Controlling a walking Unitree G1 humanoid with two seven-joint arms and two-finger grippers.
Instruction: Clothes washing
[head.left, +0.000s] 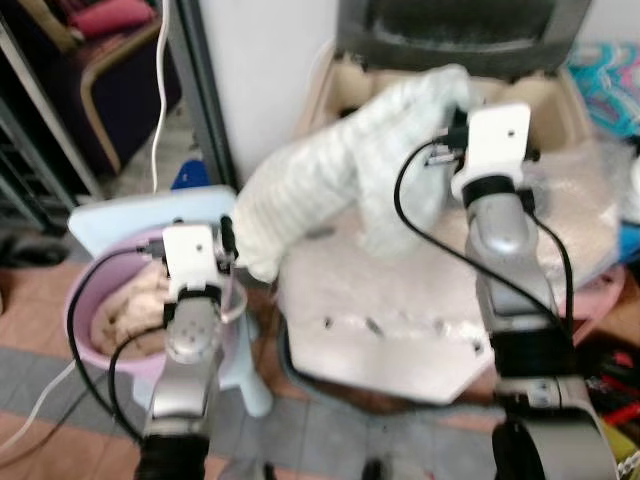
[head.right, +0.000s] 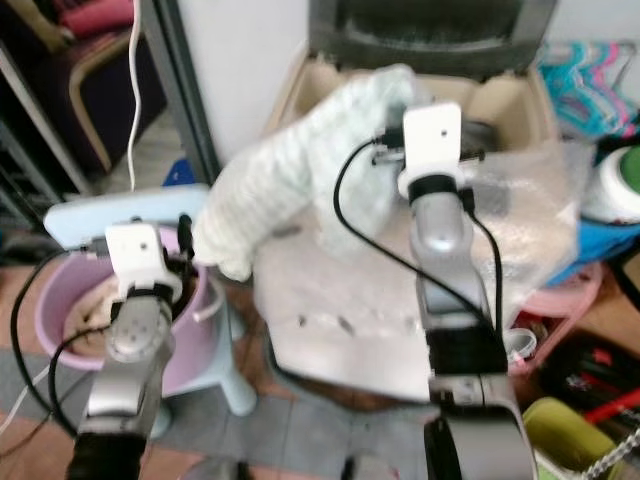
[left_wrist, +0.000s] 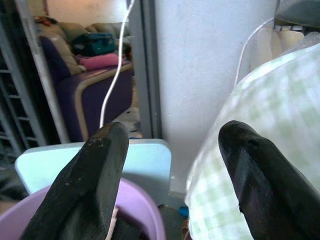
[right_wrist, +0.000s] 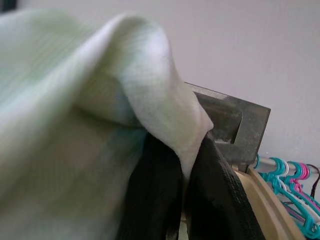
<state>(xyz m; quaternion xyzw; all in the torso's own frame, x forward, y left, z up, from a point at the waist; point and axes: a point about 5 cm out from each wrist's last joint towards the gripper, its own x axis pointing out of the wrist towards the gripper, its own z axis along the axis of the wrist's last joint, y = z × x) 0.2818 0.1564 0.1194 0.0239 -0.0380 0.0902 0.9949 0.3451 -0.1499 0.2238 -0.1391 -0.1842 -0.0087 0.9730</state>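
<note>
The right gripper (right_wrist: 182, 200) has its jaws pinched tight on a soft, pale green checked cloth (head.left: 340, 170), holding it up over the open washing machine (head.left: 440, 90). The fabric droops in a thick fold down toward the left gripper (left_wrist: 175, 185), whose jaws are spread wide just above a round purple plastic tub (head.left: 85, 300) of crumpled beige laundry (head.left: 130, 305).

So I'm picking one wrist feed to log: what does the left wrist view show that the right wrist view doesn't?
Left wrist view: left gripper open above the round purple plastic basin, a pale blue stool and a purple armchair behind.
Right wrist view: right gripper shut on cloth, teal and pink plastic hangers, the washer's dark raised lid.
Both: the pale green checked cloth.
</note>
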